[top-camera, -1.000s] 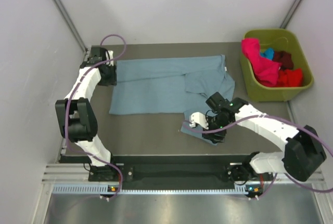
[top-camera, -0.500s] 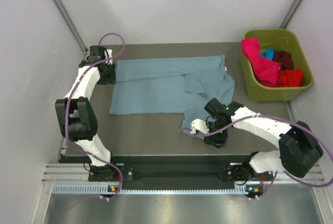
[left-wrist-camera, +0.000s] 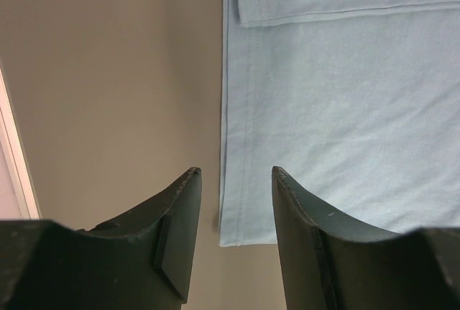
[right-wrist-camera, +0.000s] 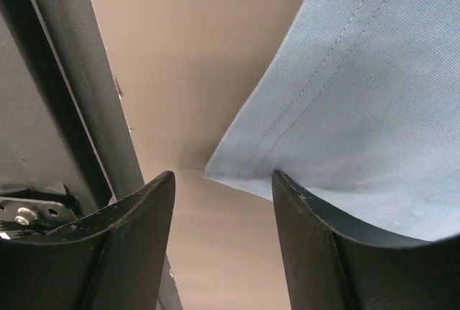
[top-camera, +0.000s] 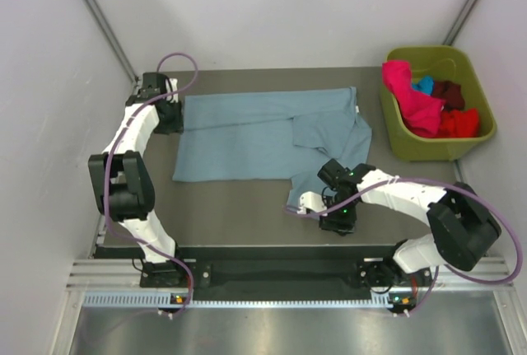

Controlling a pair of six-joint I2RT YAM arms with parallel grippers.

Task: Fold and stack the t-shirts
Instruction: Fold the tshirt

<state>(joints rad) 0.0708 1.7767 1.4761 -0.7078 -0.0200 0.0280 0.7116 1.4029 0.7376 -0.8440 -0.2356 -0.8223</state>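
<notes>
Both jaws apart | left pincer above grey-blue t-shirt edge | right pincer at its corner

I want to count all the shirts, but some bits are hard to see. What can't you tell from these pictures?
- Top view: the heaped t-shirts overlap, and the bin wall hides the lower ones, so no sure count.
- Top view: the right arm covers the near corner of the grey-blue t-shirt.
- Right wrist view: the right tool hides part of that corner; whether they touch is unclear.
- Left wrist view: the picture's edges cut the shirt off.
</notes>
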